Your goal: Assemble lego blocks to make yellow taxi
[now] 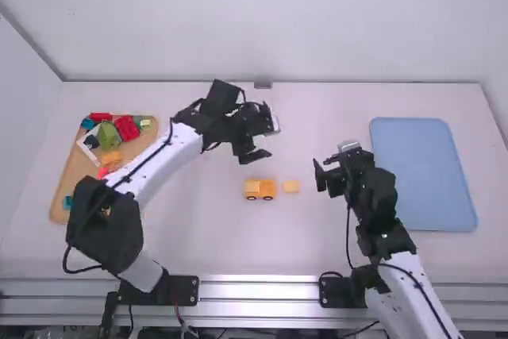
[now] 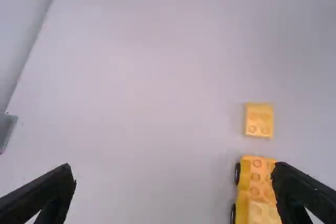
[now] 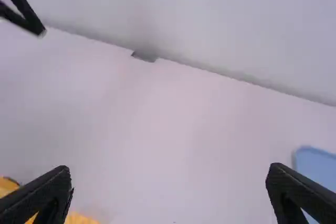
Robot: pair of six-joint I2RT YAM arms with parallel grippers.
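High view: 1 white bench (image 1: pixel 198 236)
Blue tray (image 1: pixel 425 172): 1, right side
Tan tray (image 1: pixel 71 168): 1, left side, holds mixed blocks (image 1: pixel 109 136)
Grippers: 2; left gripper (image 1: pixel 262 146) spread, right gripper (image 1: pixel 326 176) spread
Yellow taxi (image 1: pixel 259 189): 1, between trays
Loose yellow block (image 1: pixel 291 186): 1, just right of taxi

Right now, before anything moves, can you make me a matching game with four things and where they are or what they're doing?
Things:
1. yellow car
2. loose yellow block
3. blue tray
4. tan tray

Clues:
A. lies at the right side of the table
B. holds bricks of different colours
C. stands on black wheels
D. lies beside the car, not touching it

Right pairs: 1-C, 2-D, 3-A, 4-B
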